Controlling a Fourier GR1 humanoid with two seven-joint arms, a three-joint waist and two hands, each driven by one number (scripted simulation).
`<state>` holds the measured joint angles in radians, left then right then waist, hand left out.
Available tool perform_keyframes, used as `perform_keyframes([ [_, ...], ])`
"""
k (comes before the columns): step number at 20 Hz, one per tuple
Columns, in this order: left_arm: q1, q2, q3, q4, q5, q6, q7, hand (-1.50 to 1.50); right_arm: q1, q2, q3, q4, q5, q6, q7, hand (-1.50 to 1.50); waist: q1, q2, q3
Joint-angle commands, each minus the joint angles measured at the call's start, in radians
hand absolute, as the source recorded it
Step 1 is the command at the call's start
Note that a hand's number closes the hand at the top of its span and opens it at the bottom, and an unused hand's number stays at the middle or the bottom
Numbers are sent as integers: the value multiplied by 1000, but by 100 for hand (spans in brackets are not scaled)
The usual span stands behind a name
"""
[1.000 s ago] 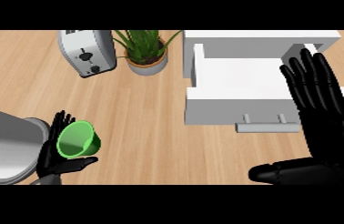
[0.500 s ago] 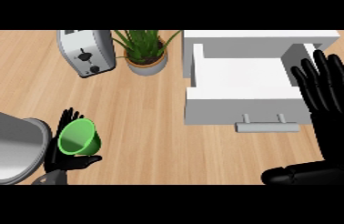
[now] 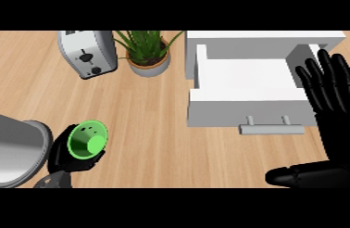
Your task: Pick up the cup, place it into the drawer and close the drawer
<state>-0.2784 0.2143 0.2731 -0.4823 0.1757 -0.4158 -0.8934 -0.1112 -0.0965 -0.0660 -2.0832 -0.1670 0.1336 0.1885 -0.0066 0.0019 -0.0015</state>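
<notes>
The cup [image 3: 87, 141], clasped in the left hand [image 3: 68, 164] while the right hand [image 3: 331, 106] is held flat, may be knocked against the drawer [image 3: 226, 113], rightward, if carried low.

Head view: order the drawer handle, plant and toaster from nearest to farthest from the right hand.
From the right hand:
1. Drawer handle, just left of the hand.
2. Plant, upper middle of the view.
3. Toaster, upper left, beyond the plant.
</notes>
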Motion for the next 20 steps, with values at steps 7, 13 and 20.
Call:
perform_keyframes([
  [7, -80, -82, 17, 12, 1, 121, -171, 150, 58, 34, 58, -64, 40, -16, 5, -150, -6, 0, 0],
  [13, -6, -97, -5, -171, 26, 133, -145, 150, -34, -31, -46, -17, -43, -4, 64, -150, 12, -5, 2],
  [20, 3, -148, -115, -422, 9, 139, -18, 150, 14, -8, -28, -28, -20, -5, 28, -150, 17, -8, 3],
])
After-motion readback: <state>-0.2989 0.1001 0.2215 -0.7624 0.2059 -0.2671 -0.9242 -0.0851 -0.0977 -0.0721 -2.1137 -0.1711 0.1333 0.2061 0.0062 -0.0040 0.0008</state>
